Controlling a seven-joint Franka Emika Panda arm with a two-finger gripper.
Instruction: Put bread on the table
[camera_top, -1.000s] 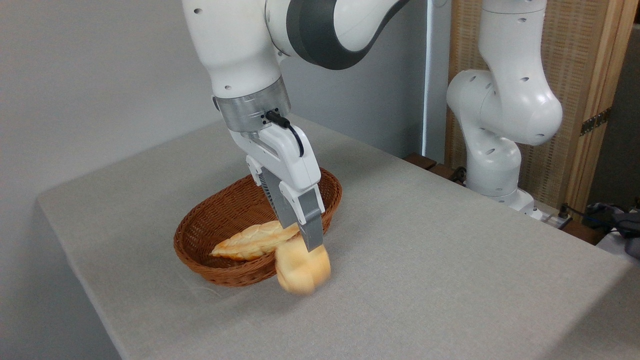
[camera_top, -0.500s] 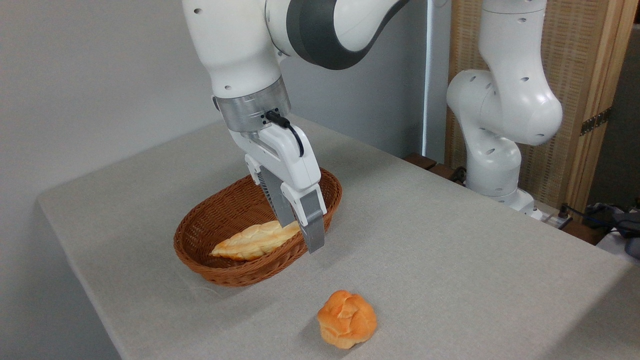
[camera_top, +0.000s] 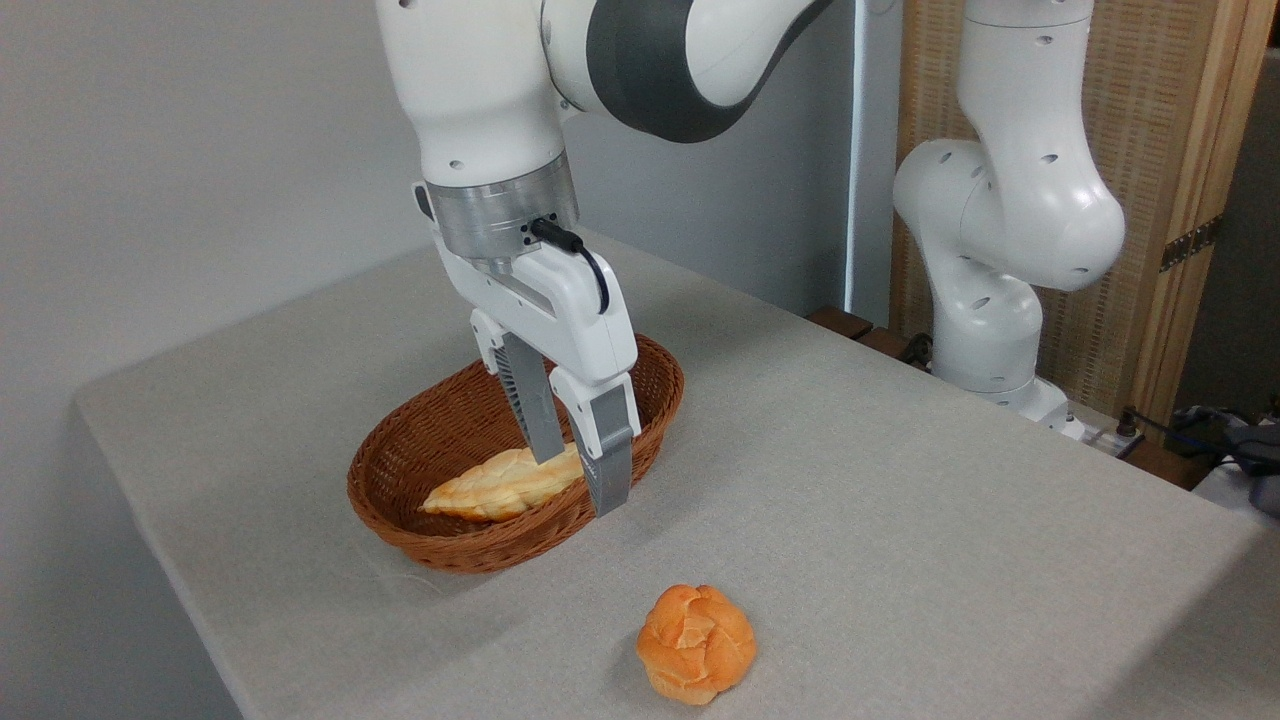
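The bread (camera_top: 696, 643), a small round knotted bun with a golden-orange crust, lies on the grey table (camera_top: 900, 520) near its front edge, touched by nothing. My gripper (camera_top: 580, 480) hangs open and empty above the near right rim of the wicker basket (camera_top: 440, 545), up and to the left of the bread. One grey finger stands in front of the pale long loaf (camera_top: 495, 485) that lies in the basket.
The arm's white base (camera_top: 990, 330) stands at the table's back right. A wooden screen (camera_top: 1170, 200) rises behind it. Cables and dark items (camera_top: 1230, 440) lie off the table's right edge. The table's left edge drops away close to the basket.
One second ago the bread was at my fingertips, blurred; it has dropped and come to rest on the table. My gripper has since shifted slightly left, over the basket's rim.
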